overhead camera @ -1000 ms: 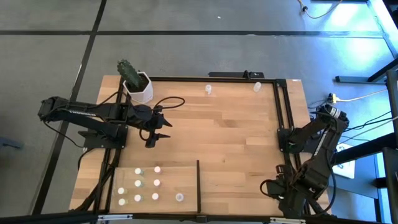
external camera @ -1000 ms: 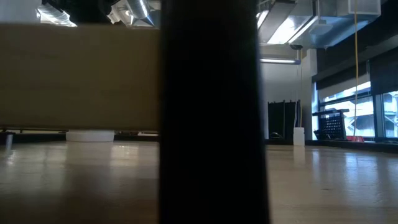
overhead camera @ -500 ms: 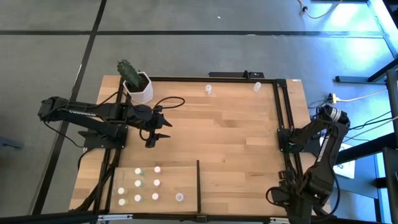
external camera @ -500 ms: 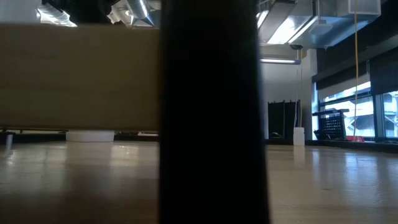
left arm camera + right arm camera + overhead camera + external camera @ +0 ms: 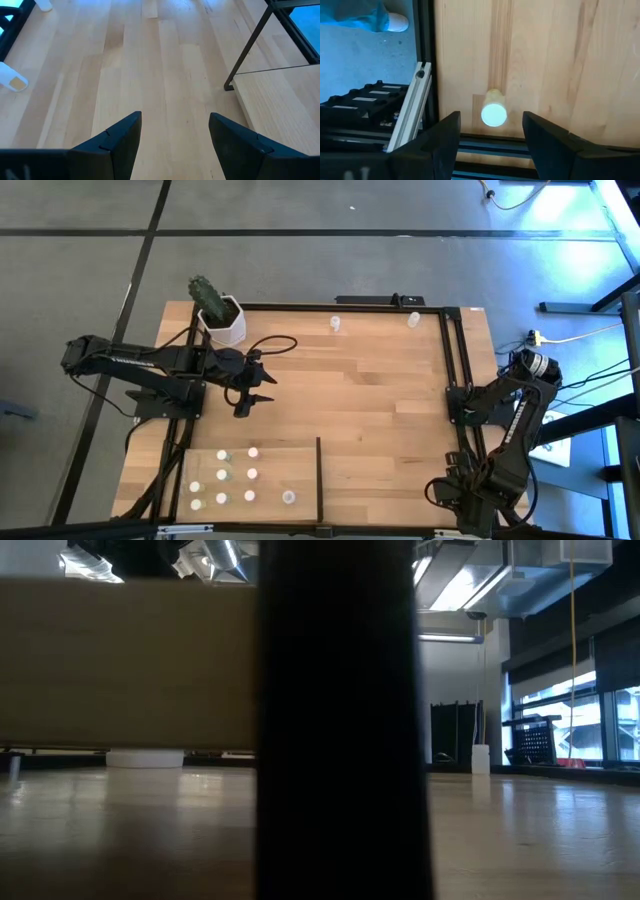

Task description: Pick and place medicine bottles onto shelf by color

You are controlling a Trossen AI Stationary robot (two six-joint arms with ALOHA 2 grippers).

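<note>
Nine medicine bottles (image 5: 236, 477) with white caps stand in loose rows on the shelf (image 5: 300, 465), the pale raised panel at the table's near-left corner, bounded on its right by a thin black divider (image 5: 319, 477); one of them, nearest that divider, stands apart from the rest. Two further bottles sit well away at the far edge of the table (image 5: 370, 400), one (image 5: 335, 325) near the middle of that edge and one (image 5: 413, 319) toward the right corner. Another bottle (image 5: 494, 112) with a pale green cap shows in the right wrist view, standing between the spread fingers of the right gripper (image 5: 490, 145) beside the black frame rail (image 5: 424, 40) (the fingers are apart and not touching it). That arm is folded low at the table's near-right corner. The left gripper (image 5: 262, 386) hangs over bare wood between the shelf and the white hexagonal cactus pot (image 5: 221, 319), its fingers wide apart and holding nothing; its wrist view shows the shelf's corner and divider ahead. In the low view a broad dark post (image 5: 335, 720) blocks the middle.
</note>
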